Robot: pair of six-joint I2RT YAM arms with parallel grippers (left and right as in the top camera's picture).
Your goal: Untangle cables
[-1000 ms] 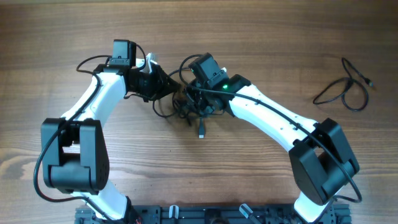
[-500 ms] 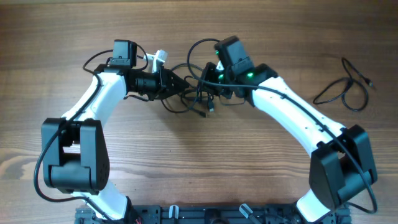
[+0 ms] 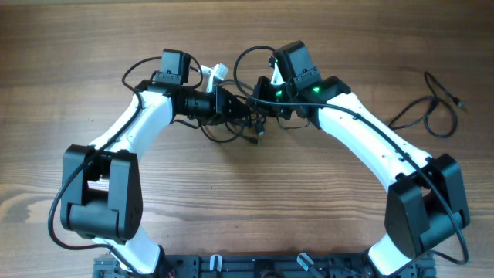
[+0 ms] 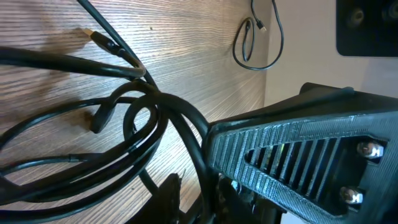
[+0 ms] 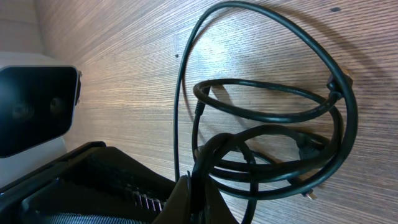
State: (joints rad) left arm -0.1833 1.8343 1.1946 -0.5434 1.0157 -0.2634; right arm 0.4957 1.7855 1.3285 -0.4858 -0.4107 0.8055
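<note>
My right gripper is clenched on a strand of the knotted cables, which sit bunched between the two grippers toward the far middle of the wooden table. Strands also run between the fingers of the left gripper, though I can't tell whether it truly bites. If I pull the arms apart from here, the overlapping loops could cinch tighter rather than open, and a weak left hold would let its strand slip free.
</note>
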